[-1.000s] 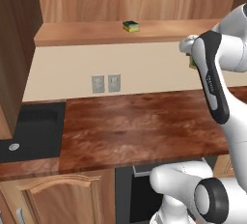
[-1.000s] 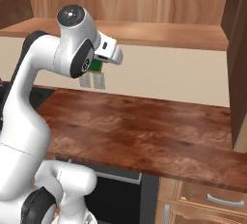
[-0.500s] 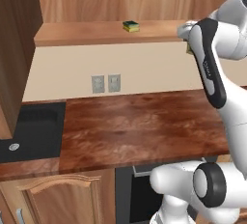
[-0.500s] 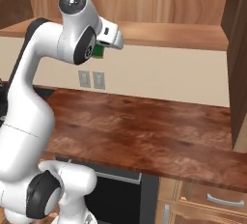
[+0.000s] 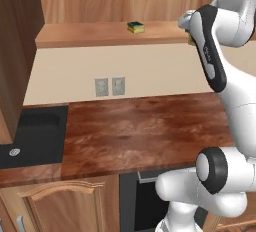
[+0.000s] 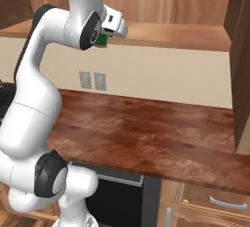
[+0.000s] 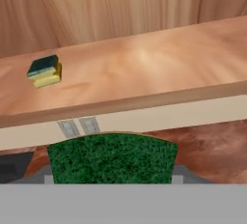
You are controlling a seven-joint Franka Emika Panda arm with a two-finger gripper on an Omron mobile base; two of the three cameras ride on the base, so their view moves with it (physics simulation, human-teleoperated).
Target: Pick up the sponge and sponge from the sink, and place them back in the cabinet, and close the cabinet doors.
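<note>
cabinet: wall-hung, open, light wood-grain back, bottom shelf runs the width above the beige wall
cabinet door: dark brown, swung open at right edge in right base view; another at far left in left base view
counter: reddish-brown wood top under the cabinet
arm: white, raised, hand up at shelf-edge height
sink: black basin at counter's left end, silver drain showing
outlets: two grey plates on the wall, between shelf and counter
gripper: clenched on a sponge, just in front of the shelf lip
held sponge: green top fills the low middle of hand view, off the shelf
shelf sponge: green over yellow, lies flat on cabinet shelf, left of the gripper, well apart
</note>
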